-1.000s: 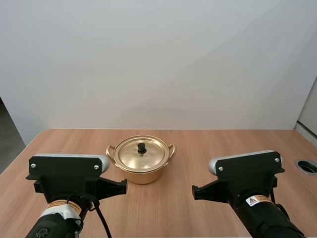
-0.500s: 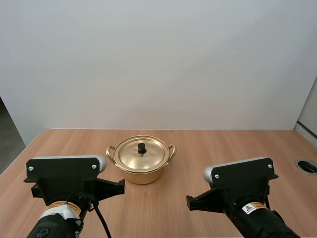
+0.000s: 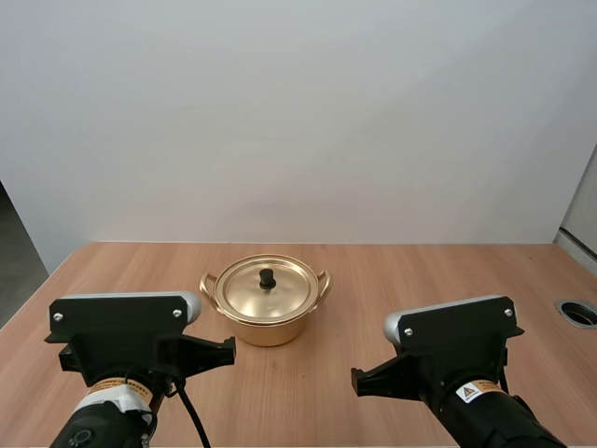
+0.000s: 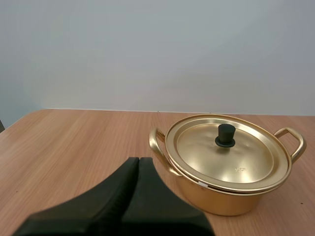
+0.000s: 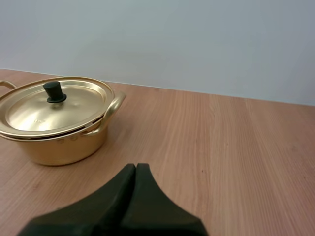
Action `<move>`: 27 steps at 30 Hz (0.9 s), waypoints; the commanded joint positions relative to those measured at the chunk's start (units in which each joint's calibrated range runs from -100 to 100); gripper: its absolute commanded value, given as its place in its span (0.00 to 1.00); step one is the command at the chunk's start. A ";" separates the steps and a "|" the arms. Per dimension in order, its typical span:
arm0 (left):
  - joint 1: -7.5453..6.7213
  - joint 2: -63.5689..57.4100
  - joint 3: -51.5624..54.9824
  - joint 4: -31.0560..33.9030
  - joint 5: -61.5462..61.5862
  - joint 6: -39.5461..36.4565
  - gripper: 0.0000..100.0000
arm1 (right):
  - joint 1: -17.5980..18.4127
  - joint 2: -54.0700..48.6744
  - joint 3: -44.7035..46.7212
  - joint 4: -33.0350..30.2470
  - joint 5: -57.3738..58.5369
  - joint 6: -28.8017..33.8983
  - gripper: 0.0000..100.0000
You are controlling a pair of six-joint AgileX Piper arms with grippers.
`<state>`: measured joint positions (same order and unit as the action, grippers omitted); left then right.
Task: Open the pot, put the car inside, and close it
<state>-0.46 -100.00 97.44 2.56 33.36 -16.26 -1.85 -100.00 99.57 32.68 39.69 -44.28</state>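
Golden pot (image 3: 268,301), one lid (image 3: 267,288)

Round golden metal pot (image 3: 267,325) stands mid-way across the brown wooden table (image 3: 401,271), with the golden metal lid (image 3: 284,293) seated on it. Black two-fingered left gripper (image 4: 139,160) sits at the pot's 7 o'clock and black two-fingered right gripper (image 5: 136,166) at its 5 o'clock, both apart from it.
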 commanded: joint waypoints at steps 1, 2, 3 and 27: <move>0.02 0.00 -0.05 -0.01 -0.02 0.03 0.00 | 0.08 0.00 0.09 0.04 -0.06 0.02 0.00; 0.02 0.00 -0.05 -0.01 -0.02 0.03 0.00 | 0.08 0.00 0.09 0.04 -0.06 0.02 0.00; 0.02 0.00 -0.05 -0.01 -0.02 0.03 0.00 | 0.06 0.00 0.22 -0.13 -0.25 0.02 0.00; 0.02 0.00 -0.05 -0.01 -0.02 0.03 0.00 | 0.09 0.00 0.43 -25.71 -7.77 22.29 0.00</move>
<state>-0.46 -100.00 97.44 2.56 33.36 -16.26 -1.77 -100.00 100.00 6.83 31.92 -23.06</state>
